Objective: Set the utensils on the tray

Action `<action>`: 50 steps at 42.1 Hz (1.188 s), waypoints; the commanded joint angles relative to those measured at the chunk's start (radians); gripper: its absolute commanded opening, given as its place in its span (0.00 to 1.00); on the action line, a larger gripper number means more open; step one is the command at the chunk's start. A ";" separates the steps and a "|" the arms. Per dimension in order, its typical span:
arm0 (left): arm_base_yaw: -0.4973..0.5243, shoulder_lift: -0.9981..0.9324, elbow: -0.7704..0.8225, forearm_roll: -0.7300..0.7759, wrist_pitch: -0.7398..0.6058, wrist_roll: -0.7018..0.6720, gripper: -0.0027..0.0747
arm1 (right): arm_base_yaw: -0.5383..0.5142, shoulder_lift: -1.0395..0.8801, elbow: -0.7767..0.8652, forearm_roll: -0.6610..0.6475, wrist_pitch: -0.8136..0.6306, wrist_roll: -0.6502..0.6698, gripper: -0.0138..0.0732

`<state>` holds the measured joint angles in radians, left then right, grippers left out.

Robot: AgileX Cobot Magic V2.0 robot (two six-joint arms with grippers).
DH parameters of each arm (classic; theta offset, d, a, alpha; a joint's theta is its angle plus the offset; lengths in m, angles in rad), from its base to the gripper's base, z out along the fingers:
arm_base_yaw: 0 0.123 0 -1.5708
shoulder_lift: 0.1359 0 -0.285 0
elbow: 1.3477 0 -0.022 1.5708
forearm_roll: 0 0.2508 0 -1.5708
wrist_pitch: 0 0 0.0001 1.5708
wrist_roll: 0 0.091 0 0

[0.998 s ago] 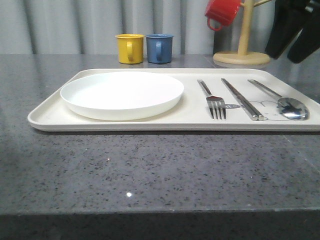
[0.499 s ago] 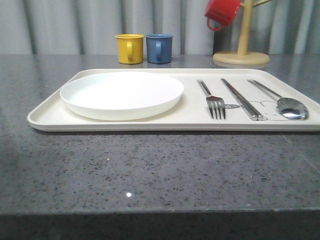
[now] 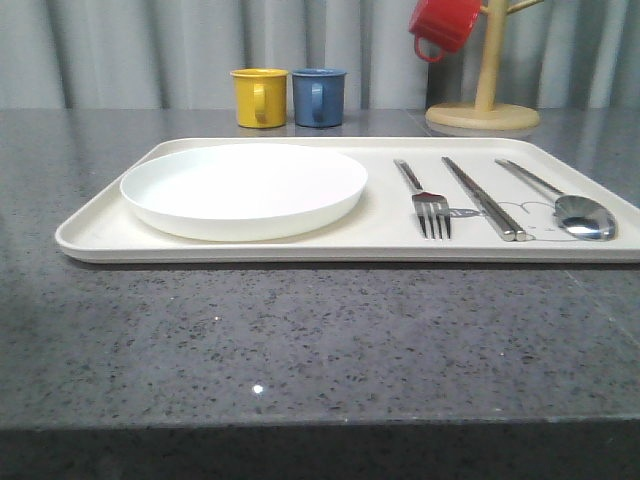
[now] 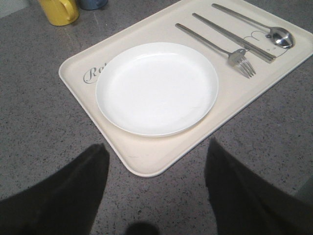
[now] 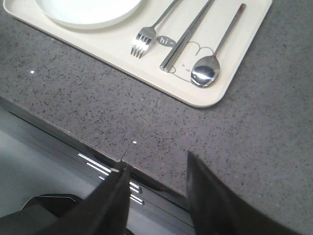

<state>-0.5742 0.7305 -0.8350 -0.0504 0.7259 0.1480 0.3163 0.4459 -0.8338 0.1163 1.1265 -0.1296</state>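
Tray [image 3: 390,240] holds one plate [image 3: 243,188], fork [image 3: 430,210], spoon [image 3: 585,216]

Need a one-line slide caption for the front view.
Cream tray on grey counter holding white plate, fork, chopsticks and spoon.

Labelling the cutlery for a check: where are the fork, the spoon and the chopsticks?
fork [image 3: 432,211], front view, on the tines.
spoon [image 3: 585,216], front view, on the bowl.
chopsticks [image 3: 485,198], front view, mid-length on the pair.
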 commanded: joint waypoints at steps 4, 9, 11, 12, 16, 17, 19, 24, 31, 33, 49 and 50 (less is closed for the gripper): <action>-0.008 -0.002 -0.025 -0.005 -0.084 -0.008 0.58 | 0.002 0.000 -0.017 0.000 -0.088 0.002 0.51; -0.008 -0.002 -0.025 -0.005 -0.079 -0.008 0.58 | 0.002 0.000 -0.015 -0.001 -0.115 0.040 0.51; -0.008 -0.002 -0.025 -0.005 -0.077 -0.008 0.58 | 0.002 0.000 -0.015 -0.001 -0.123 0.040 0.51; -0.008 -0.002 -0.025 -0.005 -0.077 -0.008 0.58 | 0.002 0.000 -0.015 -0.001 -0.127 0.040 0.51; -0.008 -0.002 -0.025 -0.005 -0.075 -0.008 0.57 | 0.002 0.000 -0.015 0.000 -0.136 0.040 0.51; -0.008 -0.002 -0.025 -0.005 -0.075 -0.008 0.57 | 0.002 0.000 -0.015 0.000 -0.138 0.040 0.51; -0.008 -0.002 -0.025 -0.005 -0.075 -0.008 0.54 | 0.002 0.000 -0.015 0.000 -0.138 0.040 0.49; -0.008 -0.002 -0.025 -0.005 -0.074 -0.008 0.38 | 0.002 0.000 -0.015 0.000 -0.137 0.041 0.33; -0.008 -0.002 -0.025 -0.005 -0.074 -0.008 0.10 | 0.002 0.000 -0.015 0.000 -0.137 0.041 0.07; -0.008 -0.002 -0.025 -0.005 -0.074 -0.008 0.03 | 0.002 0.000 -0.015 0.000 -0.137 0.041 0.02; -0.008 -0.002 -0.025 -0.005 -0.079 -0.008 0.01 | 0.002 0.000 -0.015 0.000 -0.137 0.041 0.02; -0.008 -0.002 -0.025 -0.005 -0.079 -0.008 0.01 | 0.002 0.000 -0.015 0.000 -0.137 0.041 0.02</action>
<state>-0.5742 0.7305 -0.8350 -0.0504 0.7215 0.1480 0.3163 0.4389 -0.8258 0.1163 1.0572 -0.0862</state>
